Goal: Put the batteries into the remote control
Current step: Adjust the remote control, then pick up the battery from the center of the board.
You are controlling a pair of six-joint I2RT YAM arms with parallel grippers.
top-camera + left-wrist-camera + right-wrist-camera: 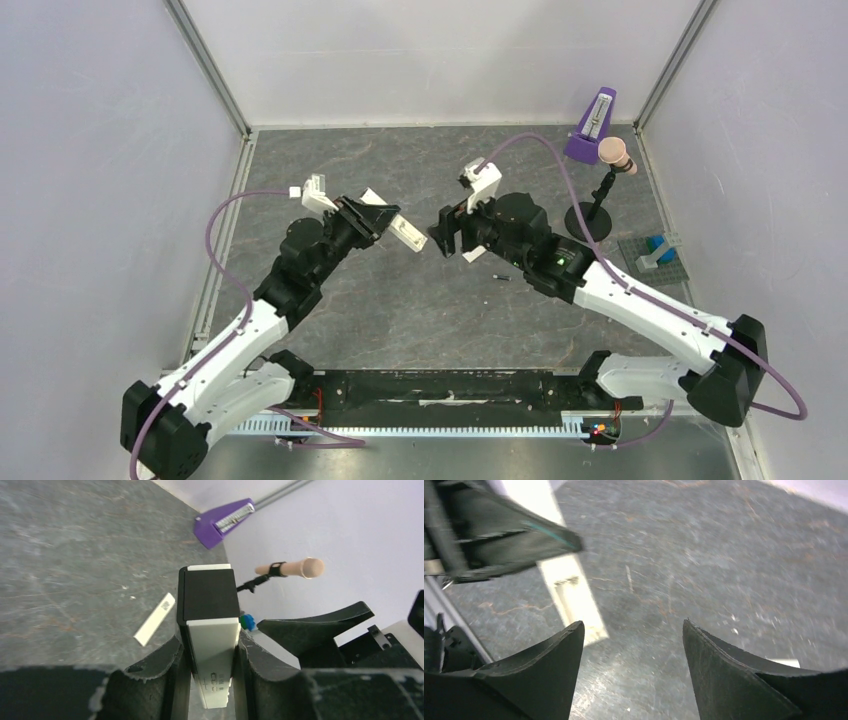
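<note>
My left gripper (385,222) is shut on the remote control (408,234), holding it above the table. In the left wrist view the white bar (210,645) is clamped between both fingers, with a flat black face showing at its upper end. My right gripper (447,235) hovers just right of the remote's free end. Its jaws (633,625) stand wide apart with only bare table between them. The remote (569,592) shows at their upper left. One small dark battery (503,277) lies on the table under the right arm.
A thin white cover strip (155,619) lies flat on the table beyond the left gripper. At the back right stand a purple metronome (592,128) and a small stand with a tan cylinder (615,152). A grey plate with blue bricks (658,252) sits near the right wall.
</note>
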